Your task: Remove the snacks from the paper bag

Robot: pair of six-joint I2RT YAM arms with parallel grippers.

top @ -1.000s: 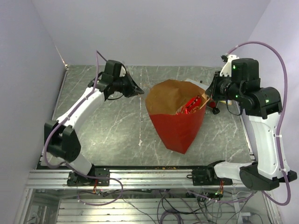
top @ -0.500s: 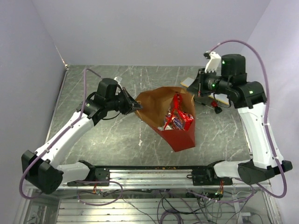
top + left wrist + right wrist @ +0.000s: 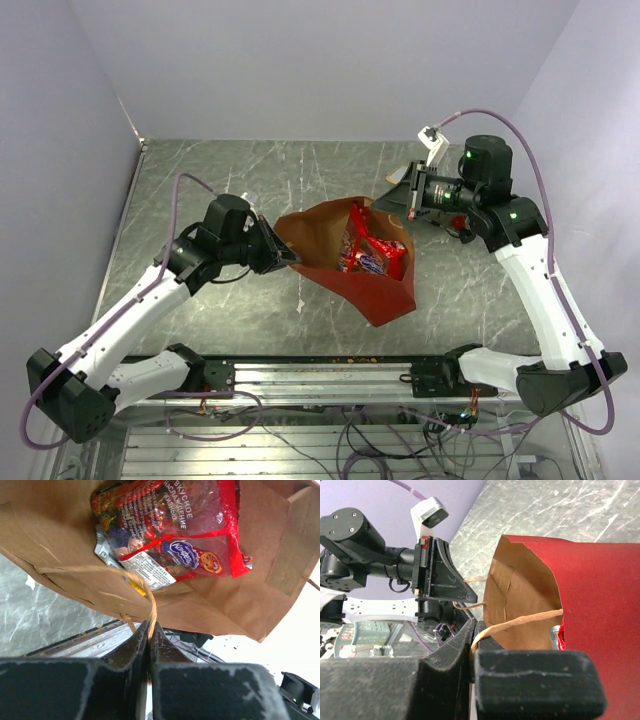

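None of the snacks [image 3: 365, 250] is out yet, as far as I can see: they lie inside the paper bag [image 3: 385, 290], held tipped over the desk [image 3: 220, 180]. My left gripper [image 3: 292, 258] and right gripper [image 3: 392, 197] each pinch a thin handle [image 3: 150, 600].

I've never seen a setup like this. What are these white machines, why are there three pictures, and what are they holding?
These are two robot arms bolted at the near edge of a table. Each ends in a two-finger gripper. The wide picture comes from a fixed camera above and behind them. The two close-ups come from a camera on each wrist, looking along that arm's own fingers. Between the arms is a brown paper bag with red sides, its mouth open, and shiny snack packets inside. The left gripper is pinched shut on one thin loop handle, and the right gripper on the opposite handle.
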